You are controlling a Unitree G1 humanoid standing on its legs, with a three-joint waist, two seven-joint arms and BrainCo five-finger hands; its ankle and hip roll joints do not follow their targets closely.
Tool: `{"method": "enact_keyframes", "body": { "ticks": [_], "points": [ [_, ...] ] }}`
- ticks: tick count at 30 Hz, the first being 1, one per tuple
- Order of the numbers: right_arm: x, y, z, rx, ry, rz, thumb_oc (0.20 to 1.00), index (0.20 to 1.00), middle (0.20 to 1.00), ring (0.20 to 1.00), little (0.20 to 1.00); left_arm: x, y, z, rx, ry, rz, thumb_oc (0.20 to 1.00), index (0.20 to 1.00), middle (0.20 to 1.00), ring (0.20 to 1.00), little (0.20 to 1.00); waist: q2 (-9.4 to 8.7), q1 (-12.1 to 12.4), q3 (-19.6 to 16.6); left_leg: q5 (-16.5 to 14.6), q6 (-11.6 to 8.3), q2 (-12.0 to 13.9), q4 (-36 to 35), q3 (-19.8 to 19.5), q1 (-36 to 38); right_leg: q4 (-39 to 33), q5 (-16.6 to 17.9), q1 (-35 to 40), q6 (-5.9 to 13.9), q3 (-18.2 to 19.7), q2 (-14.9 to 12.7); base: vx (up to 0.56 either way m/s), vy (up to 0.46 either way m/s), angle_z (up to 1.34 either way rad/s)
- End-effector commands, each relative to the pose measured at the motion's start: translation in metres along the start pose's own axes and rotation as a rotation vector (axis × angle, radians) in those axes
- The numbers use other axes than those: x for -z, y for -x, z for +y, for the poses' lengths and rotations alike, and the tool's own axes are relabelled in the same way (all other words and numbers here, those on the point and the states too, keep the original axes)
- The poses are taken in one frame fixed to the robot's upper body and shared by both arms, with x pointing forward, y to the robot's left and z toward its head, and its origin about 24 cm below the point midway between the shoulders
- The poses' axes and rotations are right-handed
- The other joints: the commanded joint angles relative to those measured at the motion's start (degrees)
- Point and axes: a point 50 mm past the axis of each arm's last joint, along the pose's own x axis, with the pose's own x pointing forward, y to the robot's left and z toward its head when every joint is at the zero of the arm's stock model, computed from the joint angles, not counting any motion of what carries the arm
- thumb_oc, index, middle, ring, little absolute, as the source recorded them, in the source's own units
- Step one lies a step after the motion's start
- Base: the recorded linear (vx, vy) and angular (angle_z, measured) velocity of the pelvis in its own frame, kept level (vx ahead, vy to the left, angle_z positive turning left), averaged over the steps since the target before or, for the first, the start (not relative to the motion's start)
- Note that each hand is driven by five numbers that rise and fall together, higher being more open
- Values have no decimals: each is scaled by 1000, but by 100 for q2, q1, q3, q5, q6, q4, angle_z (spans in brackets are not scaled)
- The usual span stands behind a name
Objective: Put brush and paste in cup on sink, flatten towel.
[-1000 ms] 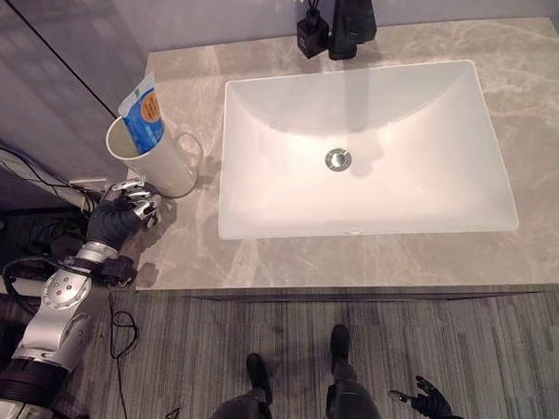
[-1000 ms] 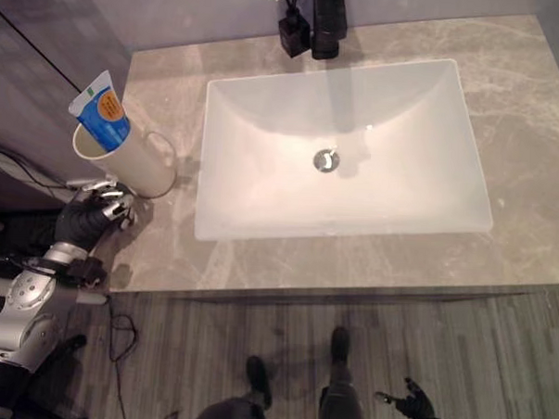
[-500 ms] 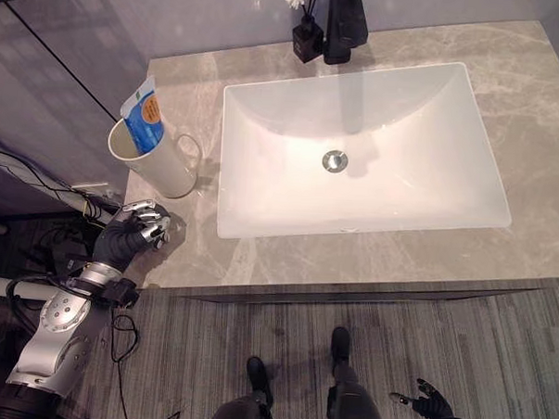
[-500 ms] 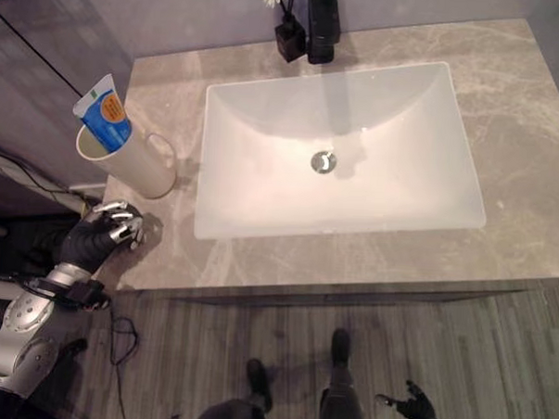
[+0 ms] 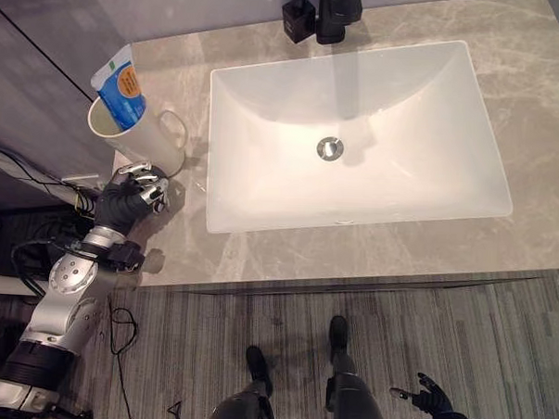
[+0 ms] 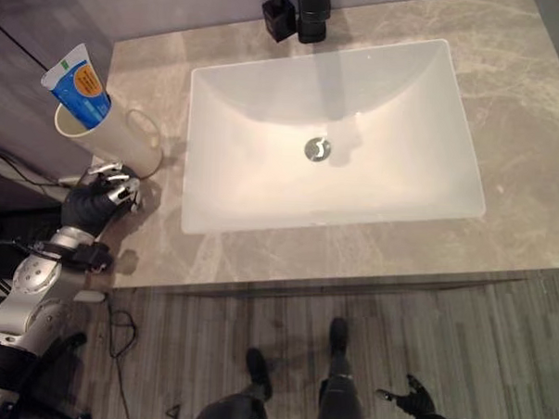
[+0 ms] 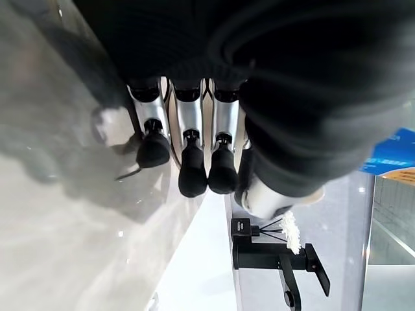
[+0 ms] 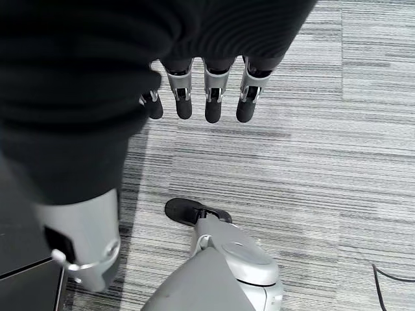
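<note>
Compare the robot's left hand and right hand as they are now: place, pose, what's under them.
Place: the left hand is up at the counter, just in front of the cup that holds the paste tube; the right hand hangs low by the floor.
Pose: the left hand's fingers curl down toward the counter; the right hand's fingers are relaxed and nearly straight.
Shared: neither hand holds anything.

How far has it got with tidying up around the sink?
One part looks done: a blue and white tube stands in the cream cup on the counter left of the basin. I can't make out a brush in the cup, and I see no towel. The left hand sits just in front of the cup, fingers curled, holding nothing. The right hand hangs relaxed over the floor.
</note>
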Motion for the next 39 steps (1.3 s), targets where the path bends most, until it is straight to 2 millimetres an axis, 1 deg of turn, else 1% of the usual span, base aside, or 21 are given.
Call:
{"method": "enact_keyframes", "body": {
  "ticks": [1,5,7,10,11,12,13,15,17,21,22,24,25,26,28,30,32,33,36,37,39],
  "points": [
    [-15,-2,-8,17,33,-61,1000,1000,1000,1000,1000,-6,-10,13,-55,-44,-11,200,200,200,200,200,5,-143,69,574,-538,633,35,-682,-270,297,33,267,612,215,-432,0,0,0],
    [-18,-3,-8,16,39,-71,1000,1000,1000,1000,1000,-16,-21,21,-104,-88,-45,200,200,200,200,200,-89,-175,44,590,-569,663,35,-618,-360,77,152,241,631,257,-411,10,-6,-2],
    [-18,-3,-8,15,38,-70,1000,1000,1000,1000,1000,-18,-25,22,-111,-99,-50,200,200,200,200,200,-112,-177,38,600,-573,675,35,-612,-383,51,164,224,632,272,-403,11,-9,-2],
    [-23,-4,-6,5,37,-88,1000,1000,1000,1000,1000,-30,-32,29,-139,-146,-79,200,200,200,200,200,-176,-186,36,612,-588,696,35,-596,-447,-3,197,180,641,274,-394,0,0,0],
    [-24,-4,-5,0,41,-90,1000,1000,1000,1000,1000,-35,-37,35,-175,-167,-90,200,200,200,200,200,-209,-200,36,614,-594,694,35,-594,-498,-6,203,127,644,302,-379,19,-11,-4],
    [-25,-4,-5,-1,42,-94,1000,1000,1000,1000,1000,-36,-39,38,-187,-171,-92,200,200,200,200,200,-218,-201,35,614,-598,701,35,-587,-517,-6,204,99,650,309,-378,11,-7,-6],
    [-25,-4,-5,-1,41,-94,1000,1000,1000,1000,1000,-36,-39,37,-187,-171,-93,200,200,200,200,200,-220,-198,35,614,-598,701,35,-586,-518,-6,205,97,650,310,-378,14,0,-11],
    [-31,-6,-2,-10,45,-110,1000,1000,1000,1000,1000,-46,-50,40,-214,-170,-126,200,200,200,200,200,-266,-212,23,629,-606,709,35,-582,-589,-6,228,9,663,360,-365,14,-9,-13],
    [-33,-6,0,-11,42,-116,1000,1000,1000,1000,1000,-47,-51,39,-211,-167,-131,200,200,200,200,200,-281,-206,24,630,-604,712,35,-589,-608,-6,232,-9,664,366,-360,8,-9,-8],
    [-34,-7,3,-20,44,-117,1000,1000,1000,1000,1000,-47,-47,35,-192,-159,-138,200,200,200,200,200,-317,-178,29,633,-600,730,35,-586,-625,-6,229,-28,674,369,-346,6,-3,-2],
    [-32,-6,4,-27,43,-117,1000,1000,1000,1000,1000,-42,-36,33,-143,-182,-113,200,200,200,200,200,-357,-128,34,627,-606,753,35,-551,-594,-6,235,-25,666,379,-332,0,0,0],
    [-32,-6,3,-28,47,-116,1000,1000,1000,1000,1000,-40,-32,34,-137,-192,-100,200,200,200,200,200,-369,-112,44,623,-605,757,35,-544,-577,-6,232,-15,680,366,-326,2,3,-2],
    [-30,-6,3,-28,55,-109,1000,1000,1000,1000,1000,-40,-25,37,-123,-256,-77,200,200,200,200,200,-376,-76,62,622,-606,768,35,-517,-547,-6,242,-3,685,356,-323,4,6,-4],
    [-30,-6,3,-29,56,-109,1000,1000,1000,1000,1000,-40,-25,37,-124,-256,-77,200,200,200,200,200,-377,-79,62,622,-606,768,35,-516,-545,-6,242,-2,685,358,-323,8,2,-3],
    [-29,-5,2,-24,59,-110,1000,1000,1000,1000,1000,-47,-13,48,-139,-331,-65,200,200,200,200,200,-385,-29,81,625,-620,787,35,-472,-524,-6,251,11,693,333,-311,0,0,0],
    [-30,-5,1,-27,66,-113,1000,1000,1000,1000,1000,-48,-9,55,-171,-341,-61,200,200,200,200,200,-392,-13,89,625,-631,805,35,-440,-503,-6,256,10,700,315,-306,2,-3,-5],
    [-31,-5,1,-28,71,-117,1000,1000,1000,1000,1000,-49,-7,59,-192,-351,-62,200,200,200,200,200,-398,-3,101,625,-635,810,35,-424,-492,-6,265,12,710,301,-305,0,-1,-6],
    [-31,-5,1,-30,77,-118,1000,1000,1000,1000,1000,-53,-7,65,-221,-365,-63,200,200,200,200,200,-399,5,104,627,-645,827,35,-401,-480,-6,264,17,714,290,-303,5,-3,-6],
    [-33,-6,1,-31,81,-122,1000,1000,1000,1000,1000,-58,-9,69,-240,-384,-75,200,200,200,200,200,-401,11,123,629,-648,841,35,-377,-471,-6,269,15,727,288,-296,-2,5,-5],
    [-34,-6,1,-34,84,-128,1000,1000,1000,1000,1000,-64,-9,73,-255,-411,-86,200,200,200,200,200,-400,16,135,625,-661,846,35,-343,-454,-6,276,9,747,289,-298,3,9,-6],
    [-35,-6,1,-36,87,-131,1000,1000,1000,1000,1000,-66,-9,75,-269,-409,-90,200,200,200,200,200,-407,12,142,629,-666,849,35,-318,-445,-6,287,8,749,295,-302,5,5,-5]
  ]
}}
